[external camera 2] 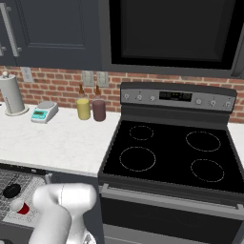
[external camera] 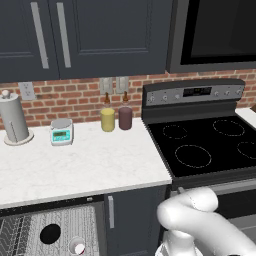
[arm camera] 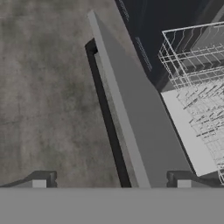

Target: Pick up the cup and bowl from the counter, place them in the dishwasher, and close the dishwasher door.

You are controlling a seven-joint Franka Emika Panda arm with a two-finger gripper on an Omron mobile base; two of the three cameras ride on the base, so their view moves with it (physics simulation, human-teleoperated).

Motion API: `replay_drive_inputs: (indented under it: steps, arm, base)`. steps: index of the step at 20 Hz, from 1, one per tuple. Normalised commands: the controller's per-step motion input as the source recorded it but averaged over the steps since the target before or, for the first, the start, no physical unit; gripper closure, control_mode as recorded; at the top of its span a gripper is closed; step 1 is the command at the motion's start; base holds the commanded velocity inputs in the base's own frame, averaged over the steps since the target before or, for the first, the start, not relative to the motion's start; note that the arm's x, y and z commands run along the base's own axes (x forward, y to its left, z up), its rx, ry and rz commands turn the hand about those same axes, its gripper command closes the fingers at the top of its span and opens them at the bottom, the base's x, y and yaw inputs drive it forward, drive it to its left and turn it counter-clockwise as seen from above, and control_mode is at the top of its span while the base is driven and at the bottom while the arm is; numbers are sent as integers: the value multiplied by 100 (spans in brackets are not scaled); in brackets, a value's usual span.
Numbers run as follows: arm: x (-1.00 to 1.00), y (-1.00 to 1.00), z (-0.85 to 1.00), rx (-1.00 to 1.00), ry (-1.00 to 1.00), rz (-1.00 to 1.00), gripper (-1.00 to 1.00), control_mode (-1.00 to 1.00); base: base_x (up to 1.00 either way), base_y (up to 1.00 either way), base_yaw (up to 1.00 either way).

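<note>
The dishwasher's light grey wire rack [external camera: 65,220] is drawn out below the white counter [external camera: 90,165]. In it lie the black bowl [external camera: 50,233] and, just to its right, the red cup [external camera: 77,246] with its white inside showing; the bowl [external camera 2: 11,190] and cup [external camera 2: 20,207] also appear at the lower left of the right base view. In the hand view the lowered dishwasher door [arm camera: 148,131] runs as a grey panel beside the rack [arm camera: 197,96]. My gripper [arm camera: 111,183] is open, fingertips wide apart over the door's outer edge. My arm bends down low in front of the stove.
A black stove top [external camera: 210,145] lies right of the counter. At the back stand a yellow canister [external camera: 107,120], a maroon canister [external camera: 125,118], a small scale [external camera: 61,132] and a paper towel roll [external camera: 14,120]. Grey floor [arm camera: 43,87] lies beside the door.
</note>
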Motion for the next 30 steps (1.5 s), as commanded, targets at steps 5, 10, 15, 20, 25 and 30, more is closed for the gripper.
replay_drive_inputs:
  steps: [5, 10, 15, 20, 25, 30]
  arm:
    - [-21, -30, 5, 6, 0, 0, -100, -100]
    - [-42, -2, 9, 3, -2, 0, -100, -100]
    - [-44, 0, 3, 0, 0, 0, -100, -100]
    - [-64, 0, 3, 1, 0, 0, -100, -100]
    - [-83, 0, 0, 0, 0, 0, -100, -100]
    - [-70, 0, 1, 0, -3, 0, -100, -100]
  base:
    - [0, 0, 0]
    - [0, 0, 0]
    - [0, 0, 0]
    - [0, 0, 0]
    - [0, 0, 0]
    - [0, 0, 0]
